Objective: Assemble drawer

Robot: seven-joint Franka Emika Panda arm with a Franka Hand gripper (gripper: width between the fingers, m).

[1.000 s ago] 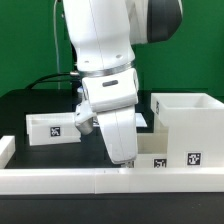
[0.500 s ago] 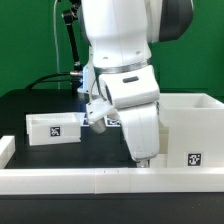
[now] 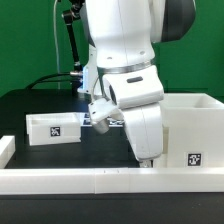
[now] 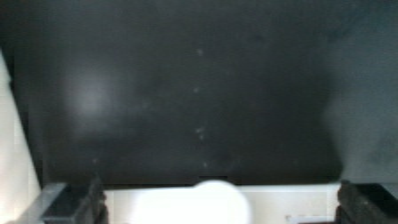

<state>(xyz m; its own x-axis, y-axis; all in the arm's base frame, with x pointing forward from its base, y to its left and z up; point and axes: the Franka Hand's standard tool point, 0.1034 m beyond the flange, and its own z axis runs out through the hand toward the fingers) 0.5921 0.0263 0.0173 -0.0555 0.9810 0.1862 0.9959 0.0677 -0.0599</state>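
Over the last second the arm has swung across toward the housing [image 3: 190, 118], and in the last half second it barely shifts, so the travel looks finished. The gripper [image 3: 146, 158] now hangs low just beside the housing's near wall. In the wrist view its fingers [image 4: 71, 203] stand wide apart with nothing held. A knobbed tray [image 4: 285, 210] sits directly beneath, its knob [image 4: 214, 196] centred between the fingers. Whether they touch it I cannot tell, as the arm hides that tray in the exterior view. The second tray [image 3: 54, 128] lies well apart on the gripper's other side. Probably the next move is down and closing on the tray.
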